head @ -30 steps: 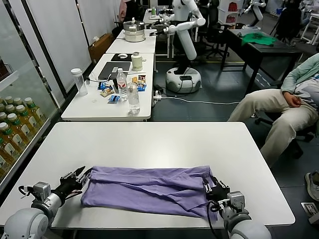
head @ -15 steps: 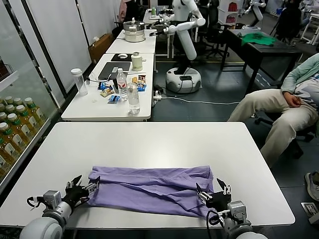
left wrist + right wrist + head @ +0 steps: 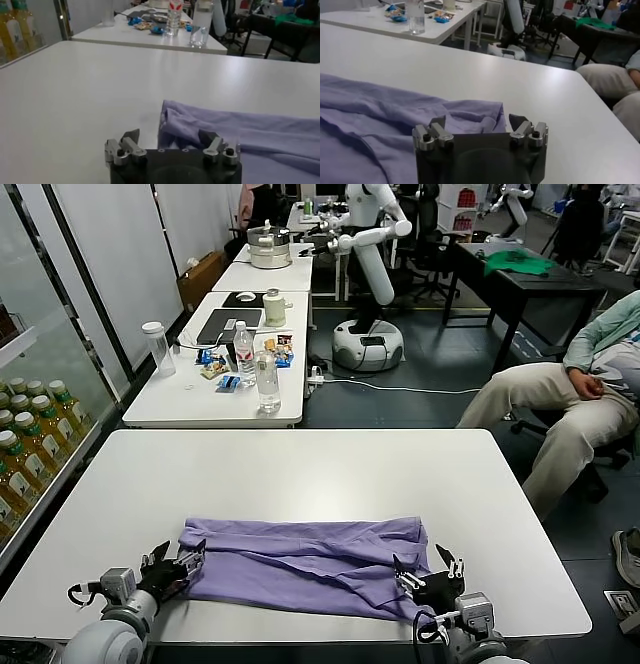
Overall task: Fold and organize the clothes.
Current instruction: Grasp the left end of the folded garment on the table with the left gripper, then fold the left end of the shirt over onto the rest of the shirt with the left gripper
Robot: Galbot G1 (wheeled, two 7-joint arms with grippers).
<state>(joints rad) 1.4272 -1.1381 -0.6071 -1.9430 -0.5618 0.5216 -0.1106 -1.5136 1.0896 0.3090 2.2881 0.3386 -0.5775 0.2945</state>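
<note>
Two released pincers, left pincer point(image 3: 178, 567) and right pincer point(image 3: 430, 575), flank the purple T-shirt point(image 3: 305, 566) lying along the surface's point(image 3: 300, 474) near edge, its long axis spanning between them.

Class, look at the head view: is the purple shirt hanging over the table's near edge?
No. The purple shirt lies wholly on the white table.

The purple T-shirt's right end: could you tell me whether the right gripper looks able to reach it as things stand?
Probably yes. The right gripper sits open at that end of the purple T-shirt, and nothing lies between them on the white table.
</note>
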